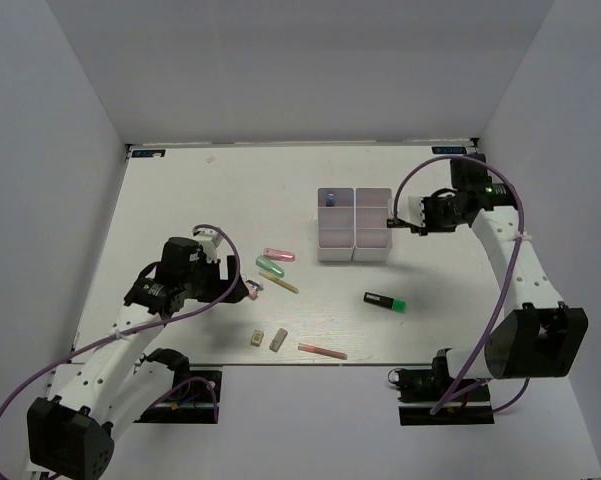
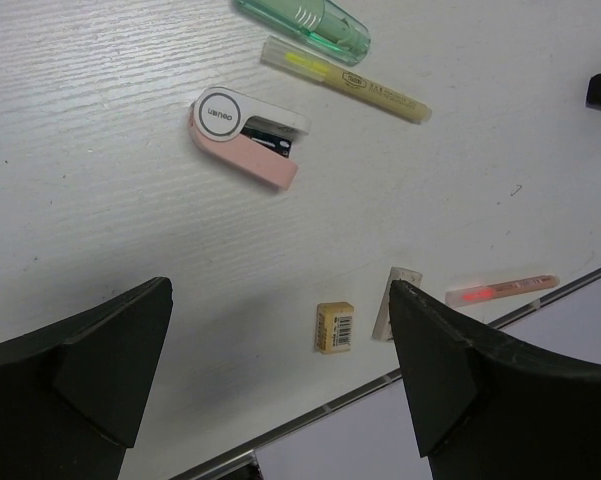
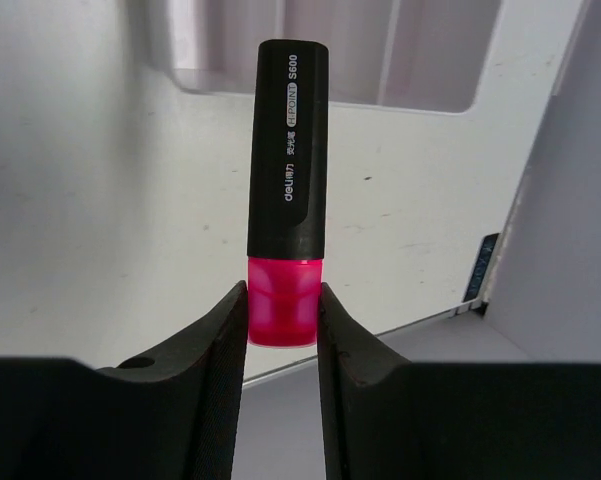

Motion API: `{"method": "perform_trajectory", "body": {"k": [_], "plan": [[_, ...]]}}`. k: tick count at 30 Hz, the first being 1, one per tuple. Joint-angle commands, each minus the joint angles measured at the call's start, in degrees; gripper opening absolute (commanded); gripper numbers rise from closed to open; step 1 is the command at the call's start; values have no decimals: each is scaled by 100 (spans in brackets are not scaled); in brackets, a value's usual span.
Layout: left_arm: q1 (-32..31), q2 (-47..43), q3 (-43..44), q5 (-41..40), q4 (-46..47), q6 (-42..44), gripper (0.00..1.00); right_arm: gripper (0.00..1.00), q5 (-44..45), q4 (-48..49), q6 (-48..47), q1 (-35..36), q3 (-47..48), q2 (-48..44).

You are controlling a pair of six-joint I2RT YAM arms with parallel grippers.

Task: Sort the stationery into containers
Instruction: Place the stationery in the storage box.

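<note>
The white compartment box [image 1: 353,236] stands right of the table's middle; a small dark item [image 1: 330,200] sits in its far-left cell. My right gripper [image 1: 408,222] hovers just right of the box, shut on the pink cap of a black highlighter [image 3: 287,170], with the box [image 3: 420,60] ahead of it. My left gripper [image 2: 280,290] is open and empty above a beige eraser [image 2: 334,327]. A grey eraser [image 2: 392,303], thin pink pen [image 2: 500,291], yellow pen [image 2: 345,80] and green marker [image 2: 305,22] lie around. A pink marker [image 1: 279,254] and a green-capped highlighter [image 1: 385,301] lie on the table.
A pink and white mini stapler [image 2: 248,137] lies near the yellow pen. The table's front edge [image 2: 380,385] runs just past the erasers. White walls enclose the table on three sides.
</note>
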Motion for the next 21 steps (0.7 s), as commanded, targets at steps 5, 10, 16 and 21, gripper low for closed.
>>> {"method": "perform_trajectory", "body": {"k": [5, 10, 16, 21], "plan": [[20, 42, 48, 59, 47, 91, 100, 0, 765, 1666, 379, 570, 434, 685], [20, 59, 57, 33, 47, 109, 100, 0, 1365, 2135, 247, 895, 512, 1125], [20, 68, 57, 59, 38, 109, 100, 0, 1629, 2338, 264, 1062, 758, 1388], [29, 68, 66, 77, 47, 109, 100, 0, 1908, 2408, -43, 1133, 715, 1485]]}}
